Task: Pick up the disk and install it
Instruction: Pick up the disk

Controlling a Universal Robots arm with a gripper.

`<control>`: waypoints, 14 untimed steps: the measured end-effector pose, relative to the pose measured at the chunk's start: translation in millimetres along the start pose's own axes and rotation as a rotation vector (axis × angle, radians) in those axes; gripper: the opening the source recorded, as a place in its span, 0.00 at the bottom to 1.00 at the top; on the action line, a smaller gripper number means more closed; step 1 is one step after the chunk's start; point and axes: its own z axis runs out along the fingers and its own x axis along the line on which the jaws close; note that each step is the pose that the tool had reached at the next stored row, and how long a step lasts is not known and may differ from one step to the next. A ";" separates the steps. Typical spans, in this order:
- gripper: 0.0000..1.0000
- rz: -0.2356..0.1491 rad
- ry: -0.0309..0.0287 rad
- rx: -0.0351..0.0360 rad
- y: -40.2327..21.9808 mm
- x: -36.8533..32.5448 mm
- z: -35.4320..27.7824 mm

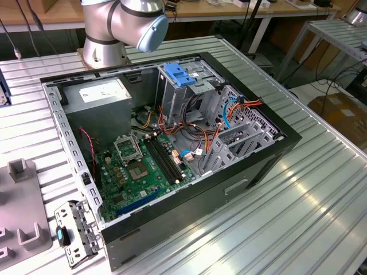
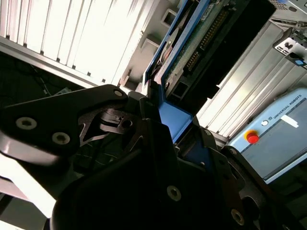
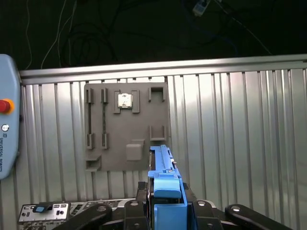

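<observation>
In both wrist views my gripper [image 3: 165,203] is shut on the disk. The disk's blue carrier bracket [image 3: 166,184] stands up between the black fingers [image 3: 132,208], on edge. In the second wrist view the disk [image 2: 201,40] runs away from the gripper [image 2: 160,115], showing its blue frame, a circuit board and a connector strip. It hangs in the air above a ribbed metal table [image 3: 230,124], just off the edge of a grey fixture plate [image 3: 127,127]. The open computer case [image 1: 259,163] lies on the table in the exterior view.
Inside the case are a grey power supply [image 1: 100,91], a green motherboard [image 1: 143,166], a drive cage with a light-blue latch [image 1: 179,74] and coloured cables [image 1: 238,106]. A loose metal bracket [image 1: 74,232] lies by the case. A teach pendant [image 3: 7,129] rests beside the fixture plate. The arm's base [image 1: 123,23] stands behind the case.
</observation>
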 end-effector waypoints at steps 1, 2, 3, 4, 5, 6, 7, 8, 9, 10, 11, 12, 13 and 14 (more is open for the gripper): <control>0.37 0.000 0.0000 0.0000 -2.3 0.5 -0.1; 0.37 0.000 0.0000 0.0000 -4.3 1.2 -0.1; 0.37 0.000 0.0000 0.0000 -5.7 1.6 -0.1; 0.37 0.000 0.0000 0.0001 -7.5 2.2 -0.1; 0.37 0.000 0.0000 -0.0001 -10.1 2.8 -0.1; 0.37 0.000 0.0000 0.0000 -14.2 3.0 -0.2; 0.37 0.000 0.0000 -0.0001 -18.6 3.0 -0.3; 0.37 0.000 0.0000 -0.0001 -26.6 2.8 -0.4; 0.37 0.000 0.0001 -0.0002 -29.2 2.7 -0.5; 0.37 0.000 0.0000 0.0000 -32.1 2.6 -0.4; 0.37 0.000 -0.0001 0.0001 -35.6 2.5 -0.4; 0.37 0.000 0.0000 -0.0001 -38.3 2.5 -0.6; 0.37 0.000 0.0000 0.0000 -41.3 2.4 -0.6; 0.37 0.000 0.0000 0.0000 -43.6 2.3 -0.6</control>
